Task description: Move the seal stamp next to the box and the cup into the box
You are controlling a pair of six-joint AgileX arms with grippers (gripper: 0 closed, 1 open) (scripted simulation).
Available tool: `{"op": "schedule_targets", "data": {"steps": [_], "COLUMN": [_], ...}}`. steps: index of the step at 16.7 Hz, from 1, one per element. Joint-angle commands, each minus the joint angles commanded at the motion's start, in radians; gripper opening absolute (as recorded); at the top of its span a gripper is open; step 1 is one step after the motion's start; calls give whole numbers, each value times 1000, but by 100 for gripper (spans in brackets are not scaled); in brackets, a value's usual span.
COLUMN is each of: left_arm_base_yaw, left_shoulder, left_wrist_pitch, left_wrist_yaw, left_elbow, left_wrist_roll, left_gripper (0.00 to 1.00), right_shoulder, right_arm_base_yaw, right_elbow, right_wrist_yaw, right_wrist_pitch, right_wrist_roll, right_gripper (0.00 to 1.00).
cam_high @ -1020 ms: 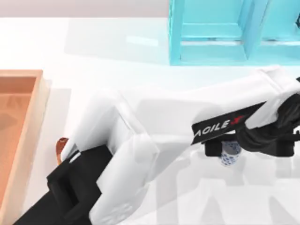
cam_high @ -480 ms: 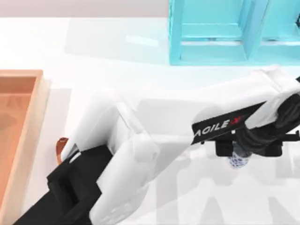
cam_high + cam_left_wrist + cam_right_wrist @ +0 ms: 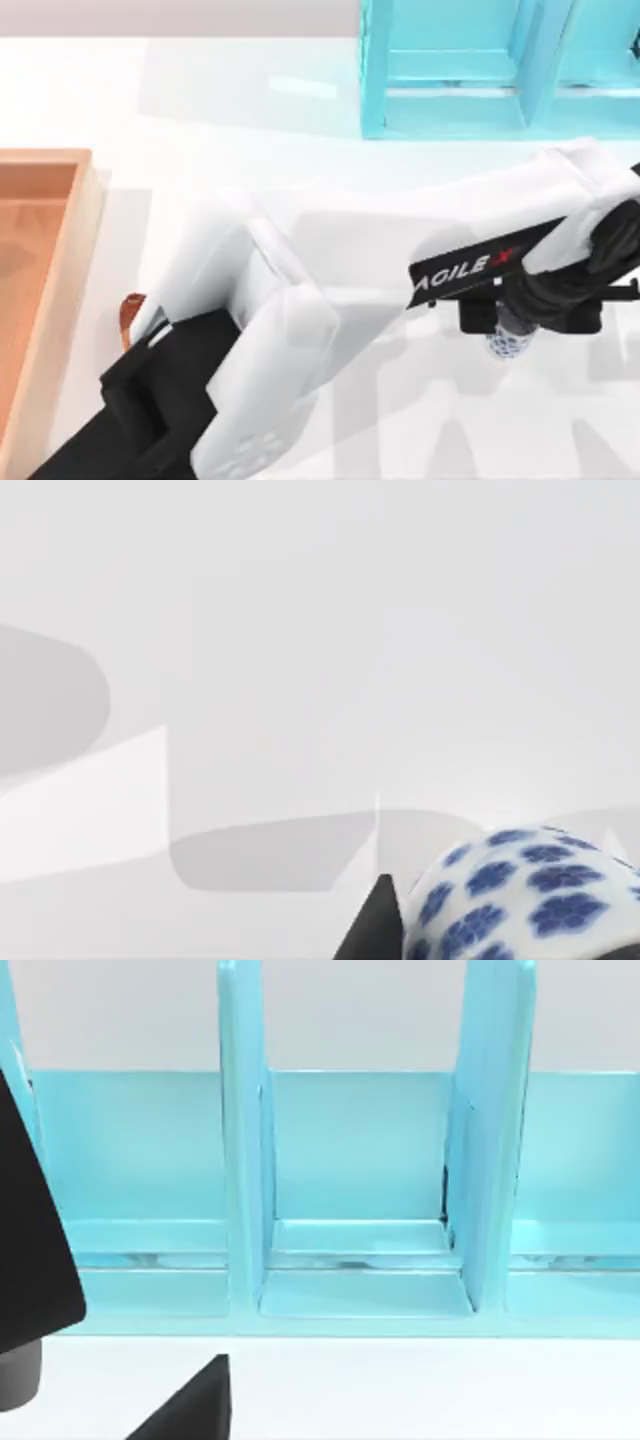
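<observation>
box far left | seal stamp just right of it | cup right | shelf unit behind

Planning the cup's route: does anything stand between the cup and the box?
Yes. The seal stamp stands on the table just right of the box's right rim, between it and the cup under the left gripper.

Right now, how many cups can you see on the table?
1. The cup stands at the table's right side, under the left gripper. Another could be hidden beneath the arms.
</observation>
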Motion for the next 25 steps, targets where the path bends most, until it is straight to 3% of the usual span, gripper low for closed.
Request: {"op": "schedule_targets", "data": {"steps": [5,14,20,25], "left_arm_base_yaw": [7,110,112,272], "left_shoulder": [-39,-438,-455,-526], "left_wrist_pitch": [-2,-33,-34,-28], "left_wrist_yaw": [0,14,14,60], "left_elbow": [-37,-375,-391,-461], "left_wrist_roll": [14,113,121,278], "left_gripper": [0,0,0,0], "right_shoulder": [0,0,0,0], "right_arm_base_yaw": [0,0,0,0], "right_elbow": [0,0,0,0], "right_wrist_yaw": [0,0,0,0], "right_wrist_pitch": [0,0,0,0], "right_wrist_roll": [0,0,0,0], "right_gripper": [100,100,100,100]}}
